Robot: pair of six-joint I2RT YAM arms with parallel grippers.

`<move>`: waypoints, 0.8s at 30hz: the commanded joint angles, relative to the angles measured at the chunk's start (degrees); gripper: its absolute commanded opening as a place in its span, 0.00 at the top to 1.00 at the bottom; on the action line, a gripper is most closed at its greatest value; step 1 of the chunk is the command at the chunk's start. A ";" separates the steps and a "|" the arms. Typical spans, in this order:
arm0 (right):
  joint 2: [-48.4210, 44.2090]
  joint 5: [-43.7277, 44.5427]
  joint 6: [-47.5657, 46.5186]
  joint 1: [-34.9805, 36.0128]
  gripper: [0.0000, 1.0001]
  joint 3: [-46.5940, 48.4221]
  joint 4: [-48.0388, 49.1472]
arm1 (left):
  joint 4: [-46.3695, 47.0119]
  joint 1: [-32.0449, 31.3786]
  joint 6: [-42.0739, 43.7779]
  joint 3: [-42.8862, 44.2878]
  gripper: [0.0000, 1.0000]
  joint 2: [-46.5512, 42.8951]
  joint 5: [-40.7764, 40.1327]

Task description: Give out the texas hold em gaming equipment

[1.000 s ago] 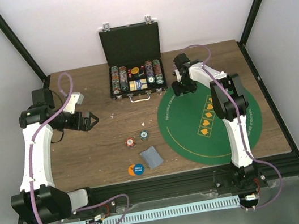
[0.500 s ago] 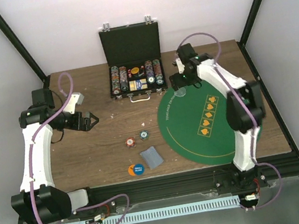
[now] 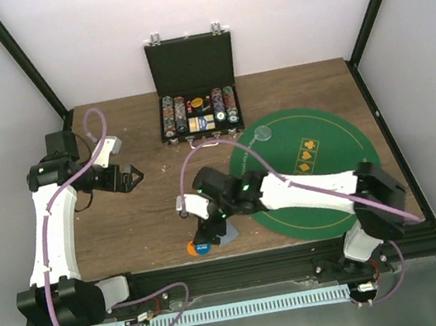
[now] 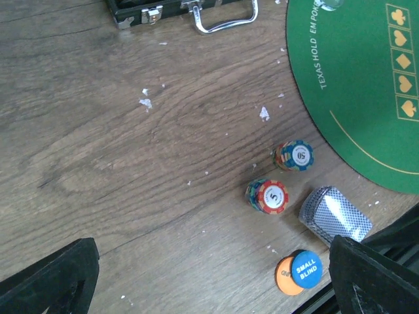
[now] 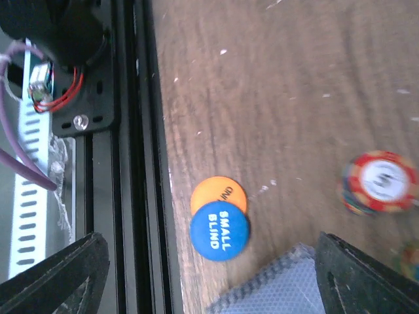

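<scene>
A blue "small blind" disc (image 5: 219,230) overlaps an orange disc (image 5: 219,194) at the table's near edge. Beside them lies a stack of grey-blue-backed cards (image 5: 275,288). My right gripper (image 5: 209,281) hovers open just above this group, holding nothing, seen from above as the right gripper (image 3: 208,236). A red striped chip stack (image 4: 268,196) and a teal one (image 4: 294,156) stand a little farther in; the right arm hides them in the top view. A clear disc (image 3: 263,132) lies on the green mat (image 3: 325,153). My left gripper (image 3: 124,179) hangs open and empty over the left of the table.
The open black case (image 3: 199,112) with rows of chips stands at the back centre, its handle (image 4: 222,16) facing the arms. The black frame rail (image 5: 141,163) runs along the near edge right beside the discs. The right arm stretches low across the mat's front.
The right arm has swung from the mat's far-left edge by the case down to the near edge over the discs and cards. The clear disc now lies free on the mat. The left arm is still.
</scene>
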 commanded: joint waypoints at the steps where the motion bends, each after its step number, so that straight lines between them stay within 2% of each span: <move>1: 5.72 1.83 -5.64 4.09 0.14 1.21 5.27 | 0.87 -0.18 -1.21 -1.85 0.03 -2.88 -2.55; 8: 14.21 3.75 -10.21 6.75 0.16 2.39 3.84 | 1.18 -0.22 -1.30 -3.12 0.03 -3.24 -3.49; 19: 20.37 7.69 -14.01 7.88 0.16 5.48 0.66 | 1.19 -0.22 -0.64 -2.53 0.03 -2.18 -3.49; 24: 21.20 8.54 -14.54 8.43 0.21 6.04 -0.47 | 1.10 -0.22 -0.44 -2.52 0.03 -2.09 -3.46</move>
